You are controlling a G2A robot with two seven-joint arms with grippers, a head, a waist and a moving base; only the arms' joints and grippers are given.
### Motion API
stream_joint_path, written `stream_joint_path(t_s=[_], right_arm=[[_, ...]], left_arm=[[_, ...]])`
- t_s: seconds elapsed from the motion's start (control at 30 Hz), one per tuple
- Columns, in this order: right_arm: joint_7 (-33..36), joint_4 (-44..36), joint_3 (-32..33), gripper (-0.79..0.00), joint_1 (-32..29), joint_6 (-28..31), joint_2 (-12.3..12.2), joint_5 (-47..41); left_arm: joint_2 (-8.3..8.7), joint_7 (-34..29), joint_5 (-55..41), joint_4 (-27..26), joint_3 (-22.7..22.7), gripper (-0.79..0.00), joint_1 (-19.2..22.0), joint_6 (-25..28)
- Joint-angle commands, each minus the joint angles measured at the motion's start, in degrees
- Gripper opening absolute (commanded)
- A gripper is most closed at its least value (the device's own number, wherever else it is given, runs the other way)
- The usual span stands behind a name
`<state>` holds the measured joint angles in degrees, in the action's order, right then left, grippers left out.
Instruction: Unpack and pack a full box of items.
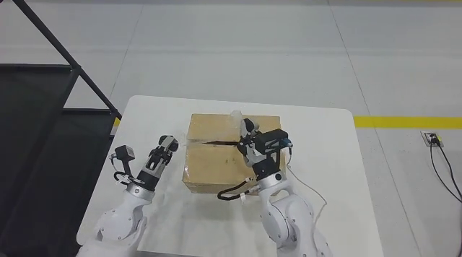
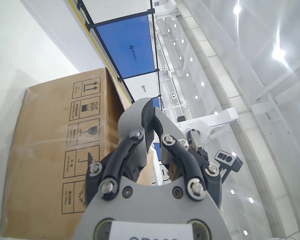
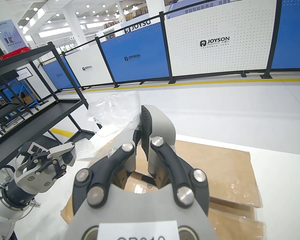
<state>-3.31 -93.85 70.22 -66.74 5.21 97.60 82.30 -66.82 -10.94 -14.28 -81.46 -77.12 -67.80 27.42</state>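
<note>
1. Cardboard box (image 1: 216, 163) sat in the middle of the top view on the white table (image 1: 332, 192). Its top flaps lay nearly flat, with a dark slit (image 1: 213, 142) open along the seam.
2. Judged from that, the task was at its very start. No item lay out on the table and the flaps were not folded back. The opening was only begun, and all of the unpacking and repacking was left to do.
3. Right gripper (image 3: 143, 119) hung over the box top by the seam, just right of centre in the top view. Its fingers were pressed together on a crumpled piece of clear plastic film (image 3: 112, 116). The film rose from the box toward the middle of the right wrist view. Whether it was sealing tape or wrapping from inside, I could not tell.
4. Left gripper (image 2: 152, 117) was at the left of the box in the top view, near its printed side wall but apart from it. Its pads were closed tip to tip, with an end of the clear film between them.
</note>
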Motion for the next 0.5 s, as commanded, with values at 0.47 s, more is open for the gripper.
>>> stream_joint_path(t_s=[0.47], right_arm=[[2.2,4.8,0.1,-0.785,3.8,-0.5,-0.6,-0.6]], left_arm=[[-0.98,-0.5,0.4,3.7,0.8,-0.785,1.4,0.4]])
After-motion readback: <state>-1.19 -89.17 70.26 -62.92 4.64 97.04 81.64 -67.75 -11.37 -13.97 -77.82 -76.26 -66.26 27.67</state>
